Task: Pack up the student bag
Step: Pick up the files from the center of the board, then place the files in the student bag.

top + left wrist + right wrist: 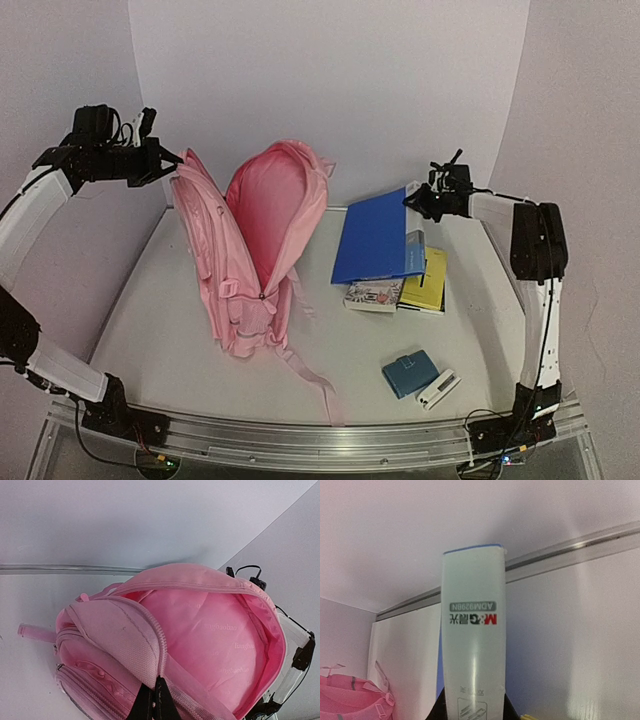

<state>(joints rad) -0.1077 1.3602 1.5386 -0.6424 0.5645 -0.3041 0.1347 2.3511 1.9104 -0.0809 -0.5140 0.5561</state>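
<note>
The student bag (250, 260) is a large light-pink backpack standing on the table left of centre, with its main compartment gaping open. My left gripper (170, 165) is shut on the bag's front panel at the zip edge (161, 630) and holds it apart from the back. The pink lining (220, 630) is bare. At the back right, my right gripper (415, 200) is shut on the top corner of a blue folder (375, 245), which is tilted up on edge. In the right wrist view the folder's white labelled spine (472, 630) stands between the jaws.
Under and beside the folder lie a yellow book (425, 280) and an illustrated book (373, 296). A small blue case (408, 373) and a white oblong item (437, 389) sit near the front right. A corner of the bag (350, 700) shows in the right wrist view.
</note>
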